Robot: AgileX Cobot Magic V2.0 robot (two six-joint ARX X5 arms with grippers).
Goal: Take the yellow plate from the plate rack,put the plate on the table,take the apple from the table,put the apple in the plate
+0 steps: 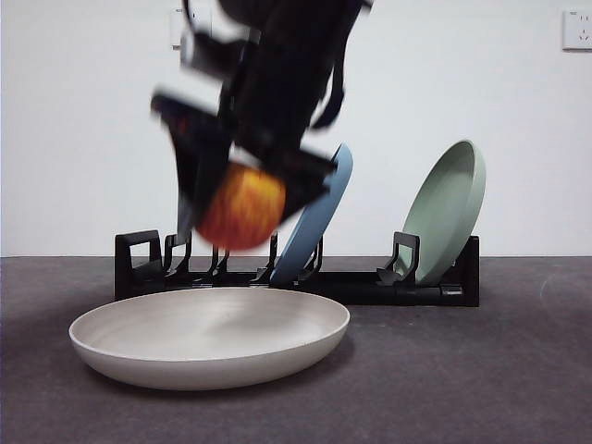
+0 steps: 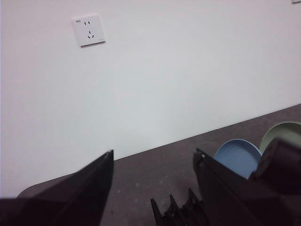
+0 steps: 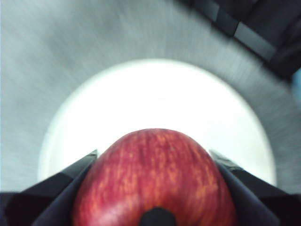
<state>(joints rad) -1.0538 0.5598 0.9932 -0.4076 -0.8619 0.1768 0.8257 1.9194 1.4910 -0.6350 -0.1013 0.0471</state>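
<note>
A dark grey, felt-like tabletop runs back to a plain white wall carrying a socket plate high at the far right. On the near left of the tabletop the yellow plate lies flat, cream and empty, with bare surface open in front of it and a wide free stretch to its right. Just behind it the plate rack stretches left to right along the far side; its left slots stand vacant, a blue plate leans in the middle and a sage-green plate leans at the right end. Above the yellow plate, blurred by motion, a dark arm comes down from the top edge, and the right end effector grips the apple between its two jaws; the apple hangs clear of the plate, over its middle part, as the right wrist view shows with the pale plate spread beneath the fruit. The left end effector is held off to one side facing the wall, its jaws spread wide with nothing between them, the rack's prongs and both leaning plates showing beyond.
</note>
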